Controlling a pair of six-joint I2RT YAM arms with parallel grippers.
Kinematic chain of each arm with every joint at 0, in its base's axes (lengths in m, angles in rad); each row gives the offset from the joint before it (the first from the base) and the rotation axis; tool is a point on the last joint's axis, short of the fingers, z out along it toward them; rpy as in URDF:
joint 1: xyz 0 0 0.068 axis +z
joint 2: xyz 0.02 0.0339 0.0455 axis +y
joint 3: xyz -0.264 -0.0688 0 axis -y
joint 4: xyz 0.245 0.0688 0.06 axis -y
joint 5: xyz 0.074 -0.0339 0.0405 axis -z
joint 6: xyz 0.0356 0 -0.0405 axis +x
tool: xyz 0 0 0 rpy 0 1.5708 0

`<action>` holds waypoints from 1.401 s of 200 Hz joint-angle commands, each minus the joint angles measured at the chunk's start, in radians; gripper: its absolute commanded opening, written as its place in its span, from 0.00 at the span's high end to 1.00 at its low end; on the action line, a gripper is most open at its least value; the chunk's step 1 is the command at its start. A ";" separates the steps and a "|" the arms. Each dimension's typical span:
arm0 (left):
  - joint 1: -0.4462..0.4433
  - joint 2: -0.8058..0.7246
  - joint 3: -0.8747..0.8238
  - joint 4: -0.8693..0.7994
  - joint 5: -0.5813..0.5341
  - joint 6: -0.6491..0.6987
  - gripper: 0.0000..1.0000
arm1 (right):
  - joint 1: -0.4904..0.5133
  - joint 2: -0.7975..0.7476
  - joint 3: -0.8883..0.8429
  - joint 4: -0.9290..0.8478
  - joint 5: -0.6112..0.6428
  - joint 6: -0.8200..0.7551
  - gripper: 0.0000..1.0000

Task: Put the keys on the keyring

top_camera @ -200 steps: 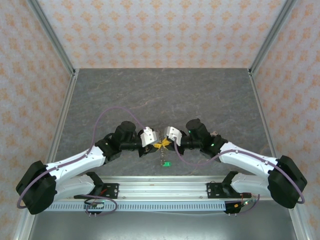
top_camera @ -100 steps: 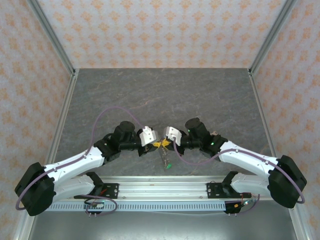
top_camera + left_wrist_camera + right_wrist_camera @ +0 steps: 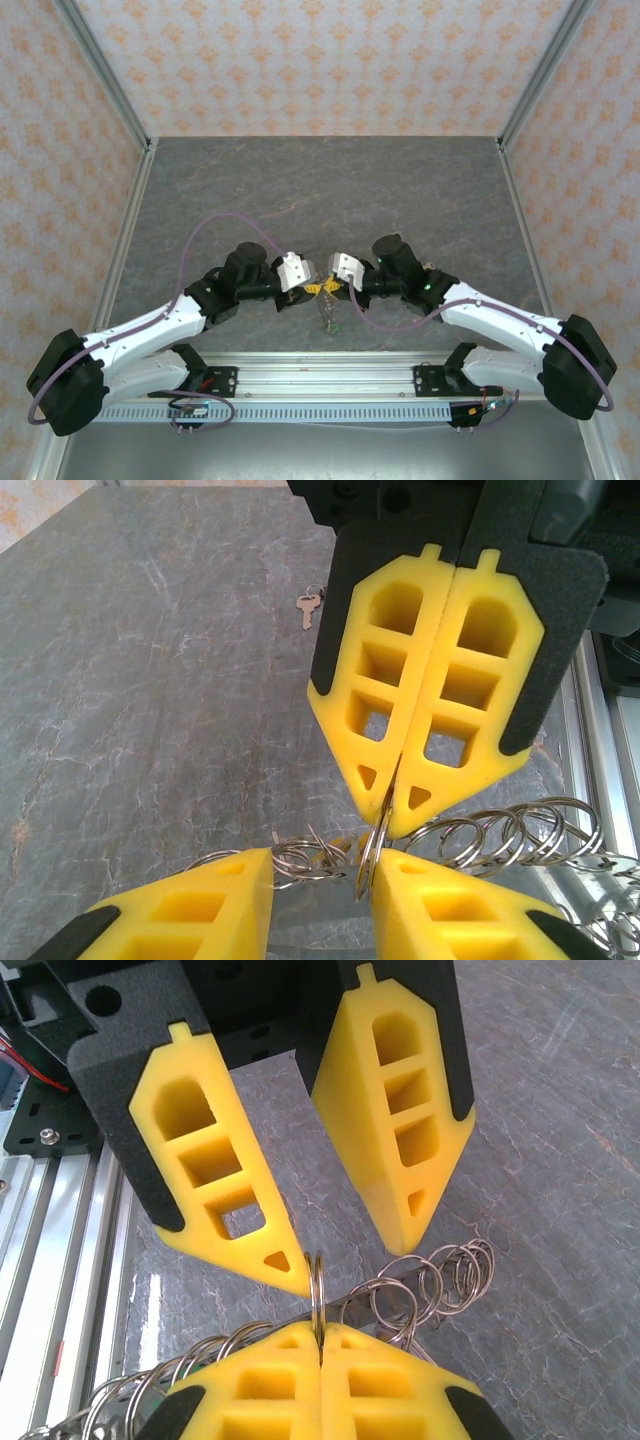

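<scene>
Grey stone-patterned bench (image 3: 300,190), top view. Both arms reach inward, and the left claw (image 3: 314,289) and right claw (image 3: 329,288) meet tip to tip midway across the bench. The yellow fingertips crowd together, and their gaps cannot be read from this height. The keyring (image 3: 325,312) hangs below them as a thin pale strand (a green fleck (image 3: 336,325) at its lower end is too small to call).

Left wrist view. The claw's own two fingers (image 3: 180,915) are cut off by the bottom edge and stand apart with nothing pinched between them. The right claw (image 3: 390,825) sits opposite, its fingers pressed together on one loop of the keyring (image 3: 500,835). The coil trails right and runs out of frame. A small key (image 3: 308,608) lies on the bench well behind, its detail blurred.

Right wrist view. The claw's own fingers (image 3: 260,1385) are closed flush on one upright loop. The left claw (image 3: 352,1260) is above, fingers parted. One tip touches or sits just beside that loop, and I cannot tell which. The coil's left end runs out of frame.
</scene>
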 commanded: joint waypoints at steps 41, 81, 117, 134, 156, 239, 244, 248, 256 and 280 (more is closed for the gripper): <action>-0.005 -0.083 -0.033 0.016 -0.011 0.012 0.69 | 0.002 -0.025 0.038 0.018 -0.036 -0.018 1.00; -0.004 -0.090 -0.047 0.014 -0.002 0.012 0.70 | 0.003 -0.025 0.036 0.020 -0.039 -0.016 1.00; -0.004 -0.071 -0.041 0.008 0.013 0.016 0.70 | 0.003 -0.026 0.036 0.022 -0.042 -0.019 1.00; -0.005 -0.056 -0.031 0.001 0.033 0.020 0.69 | 0.003 -0.024 0.033 0.026 -0.043 -0.019 1.00; -0.005 -0.034 -0.012 -0.015 0.059 0.028 0.69 | 0.005 -0.023 0.029 0.036 -0.044 -0.019 1.00; -0.004 0.031 0.032 0.001 0.078 0.033 0.70 | 0.005 -0.017 0.016 0.057 -0.060 -0.022 1.00; -0.005 0.036 0.036 -0.002 0.084 0.034 0.72 | 0.004 -0.017 0.015 0.059 -0.059 -0.022 1.00; -0.005 0.039 0.038 -0.004 0.089 0.037 0.73 | 0.004 -0.017 0.015 0.062 -0.060 -0.022 1.00; -0.005 0.049 0.044 -0.010 0.097 0.039 0.76 | 0.004 -0.015 0.013 0.066 -0.058 -0.022 1.00; -0.005 0.078 0.067 -0.037 0.114 0.051 0.85 | 0.005 -0.015 0.008 0.084 -0.063 -0.012 1.00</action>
